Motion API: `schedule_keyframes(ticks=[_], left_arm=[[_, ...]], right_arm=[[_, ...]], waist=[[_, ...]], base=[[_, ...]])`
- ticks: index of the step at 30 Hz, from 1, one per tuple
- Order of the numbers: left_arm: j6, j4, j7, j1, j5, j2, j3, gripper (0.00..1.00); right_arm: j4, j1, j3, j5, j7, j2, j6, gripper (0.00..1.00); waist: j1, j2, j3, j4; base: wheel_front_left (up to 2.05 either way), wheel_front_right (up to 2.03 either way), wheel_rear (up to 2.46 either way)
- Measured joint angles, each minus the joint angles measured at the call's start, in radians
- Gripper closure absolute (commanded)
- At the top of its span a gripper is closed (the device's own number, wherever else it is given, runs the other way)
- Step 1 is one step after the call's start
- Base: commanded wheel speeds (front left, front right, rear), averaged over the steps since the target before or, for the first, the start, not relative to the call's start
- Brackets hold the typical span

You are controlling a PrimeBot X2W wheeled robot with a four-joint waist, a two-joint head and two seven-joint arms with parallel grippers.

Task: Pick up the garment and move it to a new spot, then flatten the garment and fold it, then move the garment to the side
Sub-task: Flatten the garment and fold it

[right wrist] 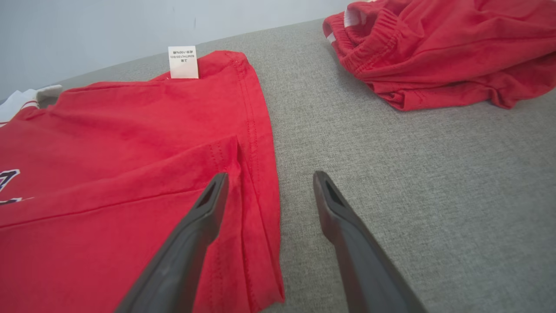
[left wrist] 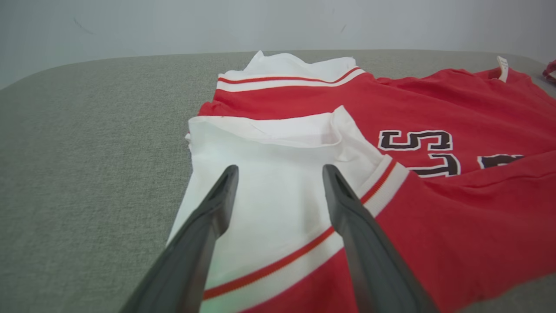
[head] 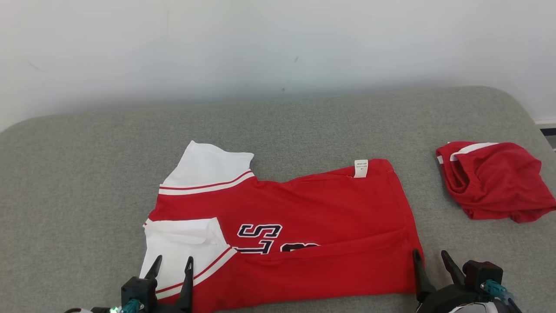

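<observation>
A red jersey (head: 304, 208) with white sleeves and dark lettering lies partly folded on a grey cushioned surface (head: 87, 182), in its near middle, with one white sleeve (head: 182, 243) turned in over the red body and a white label (head: 361, 168) showing at its far right corner. The left end effector (head: 173, 261) hovers over that folded sleeve, fingers spread wide with nothing between them. The right end effector (head: 431, 254), equally wide open and empty, straddles the jersey's right edge: one finger over red cloth, the other over bare grey fabric. A crumpled pair of red shorts (head: 495, 182) sits near the surface's right edge, well apart from the jersey, with a bare strip between. Open grey cloth runs along the far edge below the pale wall (head: 278, 43) and across the left side.
</observation>
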Motion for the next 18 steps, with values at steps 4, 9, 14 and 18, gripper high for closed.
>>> schedule_keyframes(ticks=[4, 9, 14, 18], left_arm=[[0.002, -0.006, 0.0, -0.001, 0.0, -0.002, 0.011, 0.0], [0.002, -0.021, 0.0, -0.001, 0.0, -0.002, 0.02, 0.0], [-0.008, -0.025, 0.0, -0.01, 0.008, -0.003, 0.021, 0.0], [-0.034, 0.001, 0.0, -0.072, 0.023, 0.004, 0.018, 0.0]], right_arm=[[0.0, 0.0, 0.003, 0.0, 0.0, -0.001, 0.0, 0.0], [-0.011, 0.0, -0.004, 0.0, 0.0, -0.003, 0.0, 0.0], [-0.039, -0.002, -0.006, 0.0, 0.0, -0.005, 0.0, 0.0], [-0.05, -0.05, 0.008, -0.003, 0.0, -0.02, 0.0, 0.0]], waist=[[0.0, 0.0, 0.005, -0.01], [0.0, 0.0, 0.005, -0.02], [0.0, 0.0, 0.008, -0.02], [0.0, 0.0, 0.025, -0.016]], base=[[0.0, 0.0, 0.0], [0.0, 0.0, 0.0], [0.0, 0.0, 0.0], [0.0, 0.0, 0.0]])
